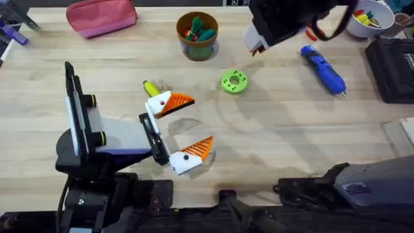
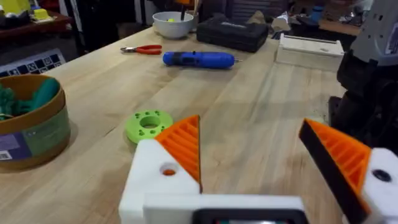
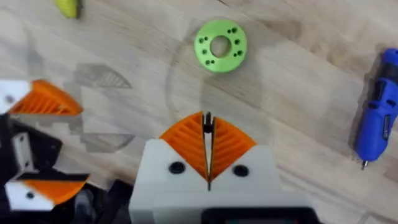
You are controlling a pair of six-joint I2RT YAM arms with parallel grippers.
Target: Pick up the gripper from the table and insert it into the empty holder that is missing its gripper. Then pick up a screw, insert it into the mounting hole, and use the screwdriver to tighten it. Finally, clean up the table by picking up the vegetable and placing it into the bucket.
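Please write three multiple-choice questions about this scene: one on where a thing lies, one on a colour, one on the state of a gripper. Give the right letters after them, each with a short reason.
1. Where is the screwdriver?
A. On the table, right of the ring
B. On the table, left of the ring
C. On top of the ring

2. What colour is the ring?
A. Red
B. Green
C. Blue

3. How is the right gripper?
A. Wide open
B. Shut on a small screw
C. Shut on the screwdriver

Answers:
1 A: the overhead view shows it lying flat on the wood, to the right of the ring.
2 B: the ring is bright green in all three views.
3 B: in the right wrist view the two orange fingers meet on a small screw, and the screwdriver lies apart on the table.
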